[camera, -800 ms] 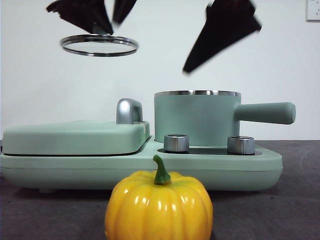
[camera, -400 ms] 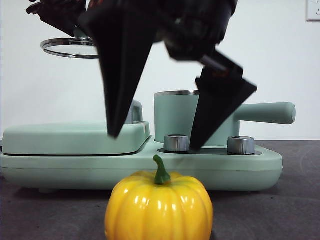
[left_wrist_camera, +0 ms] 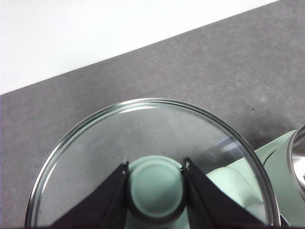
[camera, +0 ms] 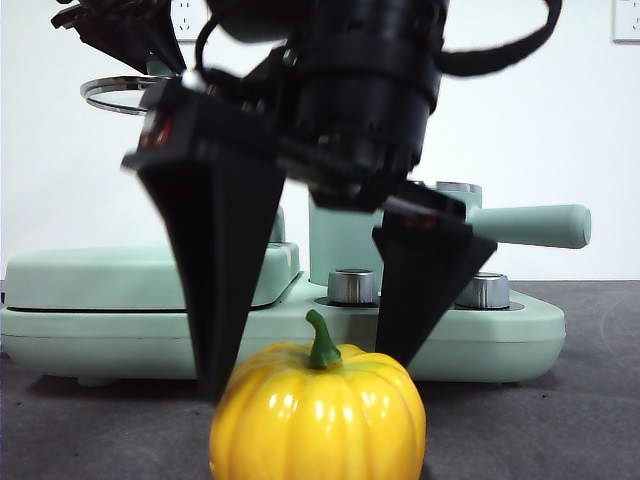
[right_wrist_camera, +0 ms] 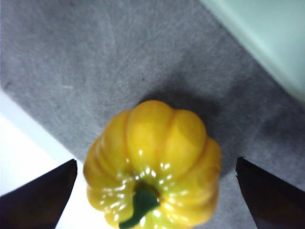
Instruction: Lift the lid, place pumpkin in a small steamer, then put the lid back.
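The yellow-orange pumpkin sits on the dark table close to the front, stem up. My right gripper hangs over it, open, one jaw low on each side and neither touching it. In the right wrist view the pumpkin lies between the wide-spread jaws of the right gripper. My left gripper holds the lid high at the upper left. The left wrist view shows the left gripper shut on the lid's mint-green knob. The small steamer stands uncovered on its base behind the right arm.
A wide flat mint-green cover lies on the left half of the appliance base. Two chrome knobs stand in front of the pot. The pot's long handle points right. The table's edge runs close beside the pumpkin.
My right gripper has come further down, and its open jaws have dropped from level with the pot to either side of the pumpkin. The lid stays held high at the upper left.
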{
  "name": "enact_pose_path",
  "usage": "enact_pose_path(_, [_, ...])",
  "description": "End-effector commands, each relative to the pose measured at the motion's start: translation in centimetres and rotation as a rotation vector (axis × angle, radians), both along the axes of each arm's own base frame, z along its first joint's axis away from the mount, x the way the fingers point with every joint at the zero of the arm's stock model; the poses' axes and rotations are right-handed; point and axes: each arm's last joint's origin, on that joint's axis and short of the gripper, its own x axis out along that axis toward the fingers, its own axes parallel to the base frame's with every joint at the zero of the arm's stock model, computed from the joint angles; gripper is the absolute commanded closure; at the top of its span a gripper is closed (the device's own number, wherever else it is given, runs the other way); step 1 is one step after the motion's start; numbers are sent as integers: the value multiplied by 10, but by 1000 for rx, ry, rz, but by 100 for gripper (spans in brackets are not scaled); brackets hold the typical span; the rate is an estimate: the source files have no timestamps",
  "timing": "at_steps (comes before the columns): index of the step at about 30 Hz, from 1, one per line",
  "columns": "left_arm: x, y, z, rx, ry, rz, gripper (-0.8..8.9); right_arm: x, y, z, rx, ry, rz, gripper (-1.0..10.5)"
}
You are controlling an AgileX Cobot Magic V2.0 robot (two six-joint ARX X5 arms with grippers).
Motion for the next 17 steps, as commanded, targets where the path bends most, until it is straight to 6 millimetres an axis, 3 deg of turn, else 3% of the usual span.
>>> enact_pose_path(1, [-3, 0, 18, -20, -70, -9, 794, -2, 11, -8, -15, 19, 15, 377])
enact_pose_path(5, [-3, 0, 18, -20, -70, -9, 794, -4, 15, -18, -26, 71, 29, 384])
enact_pose_path(11, [-3, 0, 18, -20, -70, -9, 794, -5, 16, -18, -21, 68, 30, 642])
enact_pose_path(17, [-3, 0, 18, -20, -69, -9, 794, 4, 15, 1, -46, 81, 20, 647])
